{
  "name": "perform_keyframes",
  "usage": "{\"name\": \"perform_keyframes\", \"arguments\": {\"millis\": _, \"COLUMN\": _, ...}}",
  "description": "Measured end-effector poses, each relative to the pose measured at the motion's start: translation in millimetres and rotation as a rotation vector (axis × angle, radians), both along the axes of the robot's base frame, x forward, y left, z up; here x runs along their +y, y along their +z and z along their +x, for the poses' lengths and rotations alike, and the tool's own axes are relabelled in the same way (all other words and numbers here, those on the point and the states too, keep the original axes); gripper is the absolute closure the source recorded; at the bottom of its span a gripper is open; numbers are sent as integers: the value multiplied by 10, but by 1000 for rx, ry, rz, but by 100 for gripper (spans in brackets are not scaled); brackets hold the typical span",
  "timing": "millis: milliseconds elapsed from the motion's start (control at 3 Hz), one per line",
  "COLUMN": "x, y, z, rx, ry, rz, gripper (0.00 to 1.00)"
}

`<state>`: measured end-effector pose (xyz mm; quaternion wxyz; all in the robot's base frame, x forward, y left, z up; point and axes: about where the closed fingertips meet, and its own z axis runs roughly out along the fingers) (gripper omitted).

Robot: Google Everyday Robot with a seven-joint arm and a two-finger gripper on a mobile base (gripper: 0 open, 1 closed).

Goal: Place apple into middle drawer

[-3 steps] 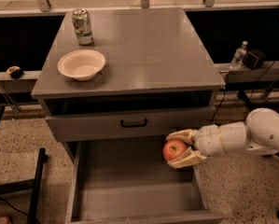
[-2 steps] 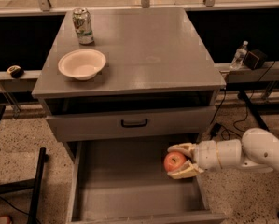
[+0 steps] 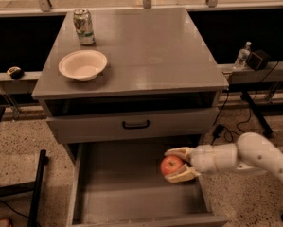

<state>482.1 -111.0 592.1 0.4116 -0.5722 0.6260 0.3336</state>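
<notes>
The red apple (image 3: 171, 165) is held between the cream fingers of my gripper (image 3: 178, 163), which reaches in from the right on a white arm. The gripper is shut on the apple and holds it low over the right side of the open middle drawer (image 3: 117, 193), a wide grey tray pulled out below the closed drawer front with the black handle (image 3: 136, 125). Whether the apple touches the drawer floor I cannot tell.
On the cabinet top stand a white bowl (image 3: 83, 65) and a green-and-white can (image 3: 84, 26) at the left. A water bottle (image 3: 242, 56) and a dark box stand on the ledge at the right. Cables lie on the speckled floor at the right.
My gripper has moved down and a little left with the apple, from beside the drawer front to above the open drawer.
</notes>
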Motion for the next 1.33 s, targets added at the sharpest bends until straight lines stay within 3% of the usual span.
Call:
{"name": "perform_keyframes", "arguments": {"millis": 333, "x": 303, "y": -449, "z": 295, "rx": 2, "ry": -35, "rz": 51, "gripper": 100}}
{"name": "perform_keyframes", "arguments": {"millis": 667, "x": 696, "y": -970, "z": 509, "rx": -27, "ry": -50, "rz": -8, "gripper": 100}}
{"name": "perform_keyframes", "arguments": {"millis": 1000, "x": 731, "y": -1290, "z": 569, "rx": -31, "ry": -156, "rz": -58, "gripper": 100}}
{"name": "perform_keyframes", "arguments": {"millis": 1333, "x": 662, "y": -1327, "z": 767, "rx": -67, "ry": -237, "rz": -79, "gripper": 100}}
